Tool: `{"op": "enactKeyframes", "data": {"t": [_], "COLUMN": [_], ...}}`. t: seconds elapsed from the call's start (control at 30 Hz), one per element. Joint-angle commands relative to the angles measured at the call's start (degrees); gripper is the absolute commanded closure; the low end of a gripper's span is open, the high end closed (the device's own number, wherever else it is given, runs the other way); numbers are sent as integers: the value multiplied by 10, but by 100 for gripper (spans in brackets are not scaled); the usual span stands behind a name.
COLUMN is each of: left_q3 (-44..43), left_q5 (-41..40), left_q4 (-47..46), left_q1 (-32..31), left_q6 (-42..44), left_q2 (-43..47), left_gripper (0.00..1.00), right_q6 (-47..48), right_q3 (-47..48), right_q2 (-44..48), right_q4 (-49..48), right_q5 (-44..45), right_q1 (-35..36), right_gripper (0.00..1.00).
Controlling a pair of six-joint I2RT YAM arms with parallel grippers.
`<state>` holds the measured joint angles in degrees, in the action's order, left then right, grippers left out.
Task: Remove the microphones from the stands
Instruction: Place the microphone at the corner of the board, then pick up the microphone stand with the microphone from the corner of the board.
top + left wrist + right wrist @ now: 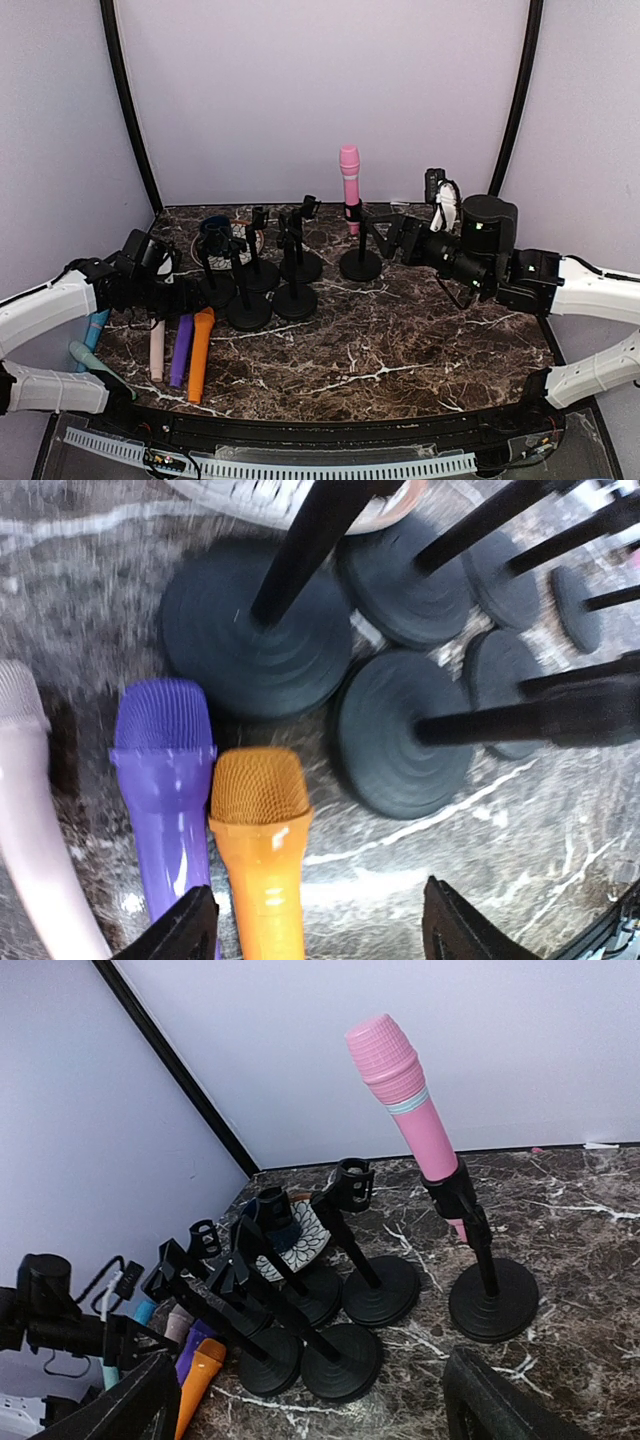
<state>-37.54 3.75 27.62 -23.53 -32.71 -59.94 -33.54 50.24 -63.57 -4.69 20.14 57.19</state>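
Right wrist view: pink microphone (415, 1110) at one o'clock from my released right jaws, near-upright in its stand (492, 1305). My left jaws, also released, are farther.

You have a pink microphone (402, 1095) with a pale band at twelve o'clock, in a black stand (492, 1300). Your bench (400, 340) is dark brown marble veined white. At eight o'clock lie an orange microphone (262, 850), a purple microphone (165, 770) and a pale pink microphone (35, 820). The plate (305, 1238) is white with a net of dark lines.
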Motion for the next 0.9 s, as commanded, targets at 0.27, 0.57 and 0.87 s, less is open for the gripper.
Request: {"op": "enactKeyframes", "data": {"t": [0.27, 0.57, 0.87], "left_q3": [-147, -129, -54], "left_q5": [63, 49, 67], "left_q4": [55, -65, -126], "left_q1": [159, 217, 216], "left_q6": [162, 252, 258], "left_q2": [10, 61, 82], "left_gripper": [16, 13, 14], "right_q6": [109, 196, 272], "right_q3": [79, 213, 413], "right_q2": [8, -146, -318], "right_q4": [113, 117, 133], "right_q5": [-14, -191, -228], "right_q1": [-75, -182, -210], "right_gripper": [1, 1, 2]}}
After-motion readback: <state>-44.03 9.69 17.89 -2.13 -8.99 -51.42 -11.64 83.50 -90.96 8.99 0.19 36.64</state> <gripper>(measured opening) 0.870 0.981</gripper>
